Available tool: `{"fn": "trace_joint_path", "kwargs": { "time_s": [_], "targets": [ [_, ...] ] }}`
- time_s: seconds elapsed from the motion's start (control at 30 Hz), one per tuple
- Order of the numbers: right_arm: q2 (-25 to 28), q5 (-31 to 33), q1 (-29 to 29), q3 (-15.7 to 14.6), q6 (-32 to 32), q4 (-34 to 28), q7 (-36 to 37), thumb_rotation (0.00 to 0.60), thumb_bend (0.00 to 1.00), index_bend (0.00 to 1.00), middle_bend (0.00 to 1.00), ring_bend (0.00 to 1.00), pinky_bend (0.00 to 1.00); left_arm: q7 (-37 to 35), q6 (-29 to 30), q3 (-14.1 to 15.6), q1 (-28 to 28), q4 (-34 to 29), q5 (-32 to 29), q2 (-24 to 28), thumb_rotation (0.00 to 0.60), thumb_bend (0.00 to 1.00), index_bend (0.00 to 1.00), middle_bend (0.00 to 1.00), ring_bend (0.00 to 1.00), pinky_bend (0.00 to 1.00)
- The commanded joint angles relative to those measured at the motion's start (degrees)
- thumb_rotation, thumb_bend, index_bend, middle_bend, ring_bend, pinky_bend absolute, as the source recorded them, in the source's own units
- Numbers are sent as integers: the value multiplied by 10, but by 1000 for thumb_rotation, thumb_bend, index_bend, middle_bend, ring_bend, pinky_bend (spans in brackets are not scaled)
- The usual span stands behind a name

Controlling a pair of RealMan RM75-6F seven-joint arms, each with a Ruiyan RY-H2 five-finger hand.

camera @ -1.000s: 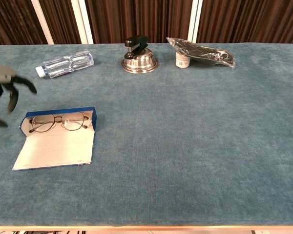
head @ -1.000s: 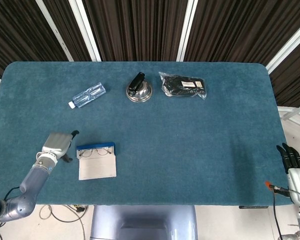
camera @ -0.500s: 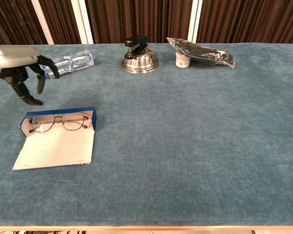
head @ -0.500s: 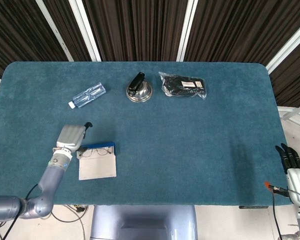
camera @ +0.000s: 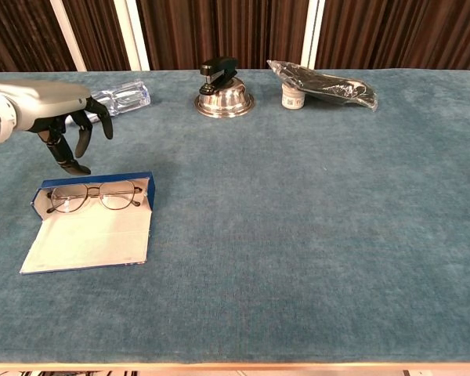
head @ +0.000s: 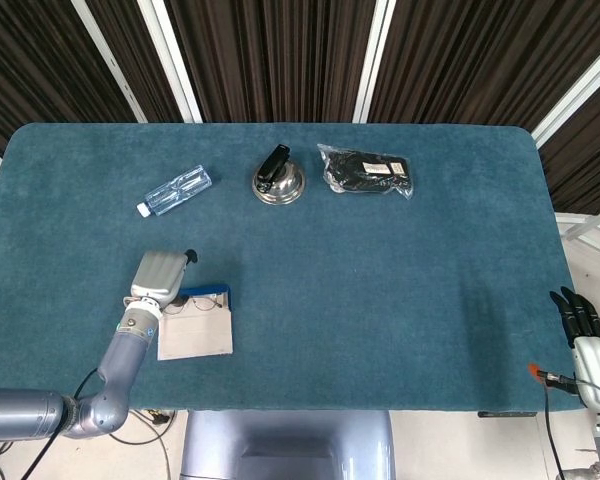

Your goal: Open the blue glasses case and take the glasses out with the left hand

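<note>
We see the blue glasses case (camera: 90,222) lying open on the teal table (camera: 298,235), in the lower left of the chest view. The glasses (camera: 92,196) lie inside it, along the blue back edge. Our left hand (camera: 66,125) hangs just above the case's far left corner. Its fingers are spread and point down, and it holds nothing. Our right hand (head: 585,325) sits off the table at the lower right edge of the head view, fingers apart and holding nothing. Far back, in the upper part of the frame, we see a water bottle (camera: 110,102), a stapler (camera: 218,69) on a metal dome (camera: 224,100), and a black bag (camera: 325,87).
</note>
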Motion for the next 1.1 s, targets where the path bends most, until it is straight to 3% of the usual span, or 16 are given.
{"fn": "trace_joint_path", "kwargs": {
  "time_s": [0.03, 0.23, 0.4, 0.63, 0.97, 1.1],
  "targets": [
    [0, 0, 0, 0, 0, 0, 0, 600, 149, 0, 0, 0, 214, 2, -2, -2, 2, -2, -1, 1, 600, 200, 313, 574, 988, 1000],
    [0, 1, 0, 0, -1, -1, -1, 600, 151, 0, 0, 0, 214, 4, -12, -8, 5, -3, -10, 5, 600, 206, 294, 573, 988, 1000],
    [0, 2, 0, 0, -2, -2, -2, 600, 153, 0, 0, 0, 214, 10, -24, -8, 5, -5, -20, 6, 600, 274, 255, 543, 987, 1000],
    [1, 3, 0, 0, -3, -3, -1, 600, 154, 0, 0, 0, 214, 24, -32, -8, 1, -7, -32, 9, 600, 256, 206, 481, 988, 1000],
    [1, 3, 0, 0, -2, -3, 1, 600, 154, 0, 0, 0, 214, 36, -36, -9, -2, -10, -41, 7, 600, 256, 205, 674, 988, 1000],
    [1, 3, 0, 0, -2, -3, 1, 600, 157, 0, 0, 0, 214, 37, -36, -9, -1, -9, -42, 3, 600, 256, 210, 690, 987, 1000]
  ]
}}
